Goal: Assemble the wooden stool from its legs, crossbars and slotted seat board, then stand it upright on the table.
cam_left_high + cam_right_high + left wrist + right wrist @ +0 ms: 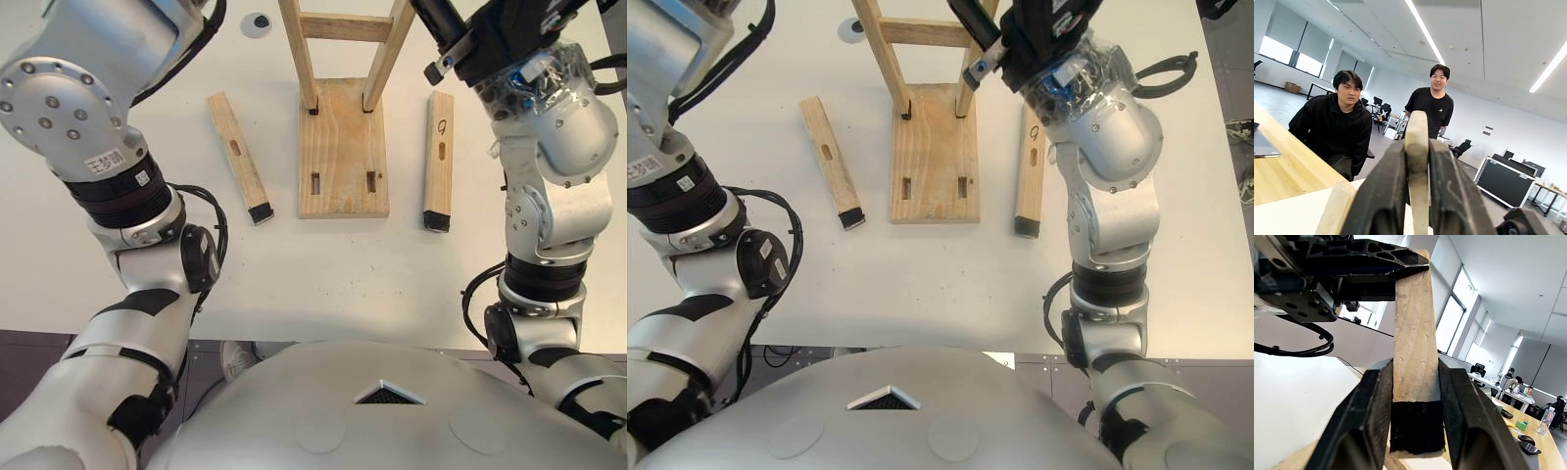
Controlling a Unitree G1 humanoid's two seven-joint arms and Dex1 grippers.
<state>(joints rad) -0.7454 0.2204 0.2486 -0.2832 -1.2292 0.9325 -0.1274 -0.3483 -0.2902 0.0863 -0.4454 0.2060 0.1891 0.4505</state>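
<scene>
Smooth white table (294, 264): the flat pine seat board (343, 147) lies at its middle, two square legs standing in its far slots, joined by a crossbar (345, 26). The left gripper (1417, 152) pinches a pale wooden piece (299, 54) tight. The right gripper (1415, 377) is clamped on a black-capped wooden piece (385, 54). One loose slotted leg (238, 157) and another loose leg (439, 162) flank the board.

The left upright leg (301, 54) and right upright leg (388, 49) run off the picture edge at 12 o'clock, tops cut off; the leg feet are sunk out of sight in the seat board (343, 147) slots. The left gripper (1417, 147) hides most of a pale wooden piece (1416, 129); which part it is cannot be told. The right gripper (1415, 368) covers the sides of the black-capped wooden piece. The round thing (258, 23) at 11 o'clock is too small to identify
</scene>
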